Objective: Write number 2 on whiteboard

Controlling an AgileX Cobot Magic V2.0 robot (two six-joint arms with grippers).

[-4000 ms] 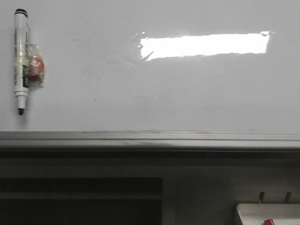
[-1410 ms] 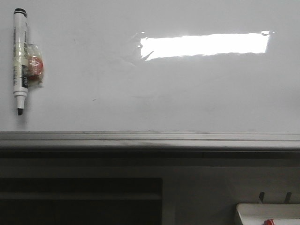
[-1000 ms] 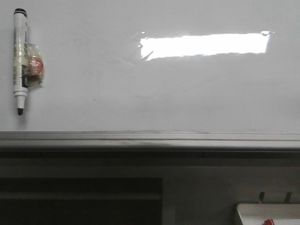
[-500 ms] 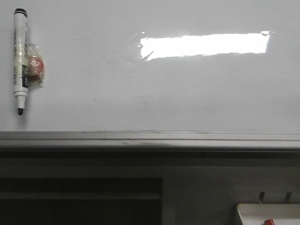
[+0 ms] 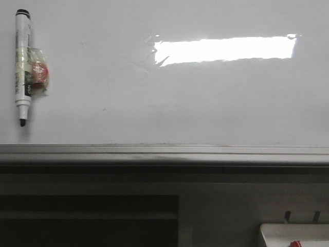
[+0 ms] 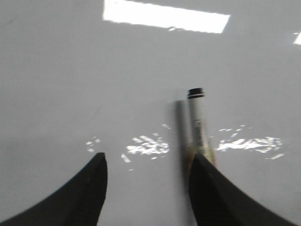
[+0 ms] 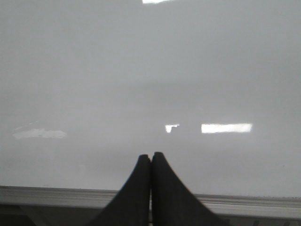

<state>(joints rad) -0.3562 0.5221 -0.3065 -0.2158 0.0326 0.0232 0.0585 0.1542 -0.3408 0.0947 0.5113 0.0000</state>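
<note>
I am watching the marker (image 5: pixel 23 67) hanging unmoved on the blank whiteboard (image 5: pixel 205 103); no number 2 is appearing yet. My left gripper (image 6: pixel 146 188) is spreading beside the marker; my right gripper (image 7: pixel 150 188) is pressing closed, empty.

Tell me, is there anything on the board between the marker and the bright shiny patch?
Yes, a small red wrapped thing right beside the marker, then just bare whiteboard with faint smudges. The front view shows nothing else between the marker and the bright reflection, and no number drawn yet.
</note>
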